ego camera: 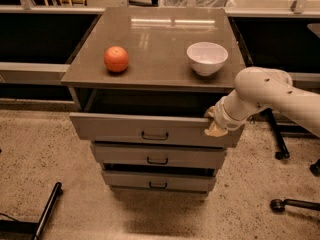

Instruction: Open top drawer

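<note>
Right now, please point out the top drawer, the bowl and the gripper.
top drawer [115, 129], camera view, front panel left of handle.
bowl [207, 59], camera view, outer wall.
gripper [214, 127], camera view, its tip at the drawer's right end.

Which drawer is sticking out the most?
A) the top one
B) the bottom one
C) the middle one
A: the top drawer juts out further than the two below it, leaving a dark gap under the cabinet top, and the gripper is at the right end of its front.
</note>
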Available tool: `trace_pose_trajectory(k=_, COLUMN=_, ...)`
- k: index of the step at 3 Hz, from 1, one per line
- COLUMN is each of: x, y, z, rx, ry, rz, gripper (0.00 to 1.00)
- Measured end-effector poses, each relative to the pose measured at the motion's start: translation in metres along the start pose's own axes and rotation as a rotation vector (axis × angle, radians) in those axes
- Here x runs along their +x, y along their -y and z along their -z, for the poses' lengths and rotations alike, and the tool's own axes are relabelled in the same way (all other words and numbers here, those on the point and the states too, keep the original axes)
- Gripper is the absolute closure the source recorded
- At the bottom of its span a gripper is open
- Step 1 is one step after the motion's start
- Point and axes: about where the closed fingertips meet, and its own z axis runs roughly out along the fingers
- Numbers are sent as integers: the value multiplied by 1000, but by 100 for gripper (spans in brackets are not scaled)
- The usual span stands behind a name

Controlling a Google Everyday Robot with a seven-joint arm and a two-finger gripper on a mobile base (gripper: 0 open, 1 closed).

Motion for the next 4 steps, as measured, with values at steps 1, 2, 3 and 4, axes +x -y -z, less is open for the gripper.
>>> trace_pose_trajectory(k=1, x=0, y=0, z=0, rx=0, ry=0, rz=0, gripper=42)
trace_pose_trajectory(k=2, x=0, y=0, z=0, rx=0, ry=0, rz=0, gripper=19)
trace_pose_trajectory(k=3, x=0, y=0, z=0, rx=0, ry=0, rz=0, gripper=0)
trace_pose_trajectory(k=4, x=0, y=-2, z=-2, rx=-15, ry=-6, rz=-4, gripper=0)
